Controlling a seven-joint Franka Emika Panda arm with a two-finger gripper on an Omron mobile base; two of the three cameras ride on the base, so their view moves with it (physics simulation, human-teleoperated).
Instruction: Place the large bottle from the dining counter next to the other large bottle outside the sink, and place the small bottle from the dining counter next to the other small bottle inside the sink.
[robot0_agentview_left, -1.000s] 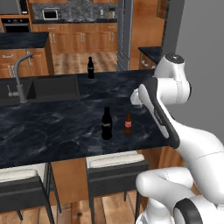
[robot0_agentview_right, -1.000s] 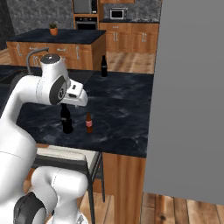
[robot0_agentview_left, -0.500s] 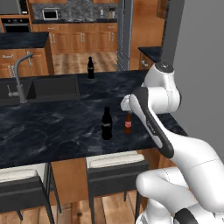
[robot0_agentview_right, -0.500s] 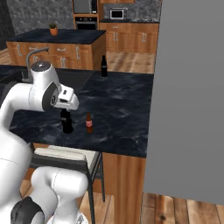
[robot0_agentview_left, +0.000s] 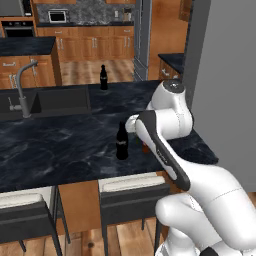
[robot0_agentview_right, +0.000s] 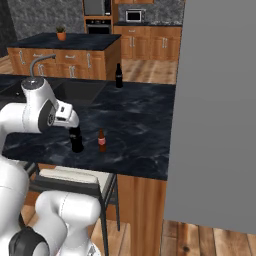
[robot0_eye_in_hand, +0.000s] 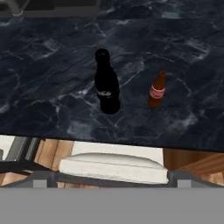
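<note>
small bottle (robot0_eye_in_hand: 156, 90) upright beside large black bottle (robot0_eye_in_hand: 106, 83) on dining counter (robot0_eye_in_hand: 52, 74); arm bent over them, hand fingers apart.

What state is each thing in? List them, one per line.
Black bottle: upright on the counter, not held.
Amber bottle: upright beside it, apart, not held.
Far bottle: upright by the sink.
Faucet: no water seen running.
Stool: tucked under the counter edge.
</note>
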